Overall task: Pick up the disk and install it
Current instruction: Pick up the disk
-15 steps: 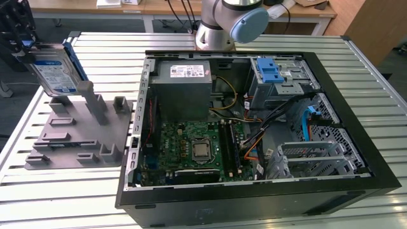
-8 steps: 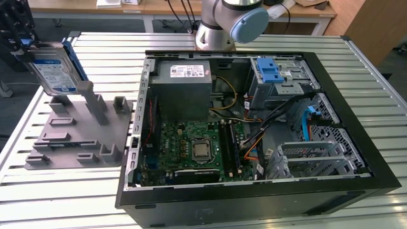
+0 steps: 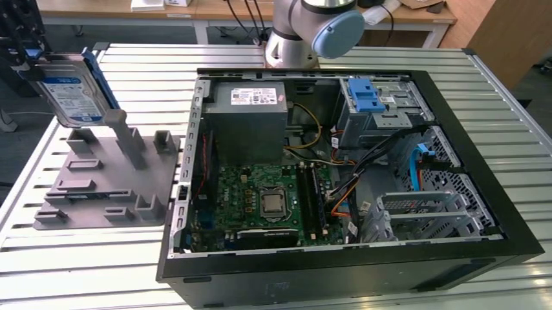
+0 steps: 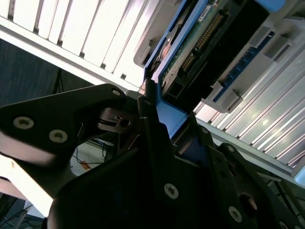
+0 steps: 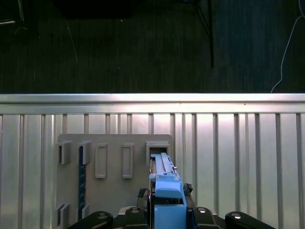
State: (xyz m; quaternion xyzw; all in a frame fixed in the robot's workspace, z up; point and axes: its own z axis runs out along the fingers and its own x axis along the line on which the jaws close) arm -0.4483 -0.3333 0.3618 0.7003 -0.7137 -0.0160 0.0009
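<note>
Closest in the exterior view: open PC case (image 3: 345,194) on the slatted table (image 3: 86,271). Off at 9 o'clock from it, grey holder stand (image 3: 103,174). Further back, around 10 o'clock, the disk (image 3: 77,90), upright over that stand. Pinched by its blue bracket (image 4: 167,117) in the gripper (image 5: 167,193), jaws clamped narrow. Arm base (image 3: 289,48) way back at 12.

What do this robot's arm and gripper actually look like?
The arm is a silver-grey tube with a rounded joint closed by a pale blue cap. The gripper is matte black, built of flat angular plates fastened with small silver screws. Its fingers are slim black bars.
</note>
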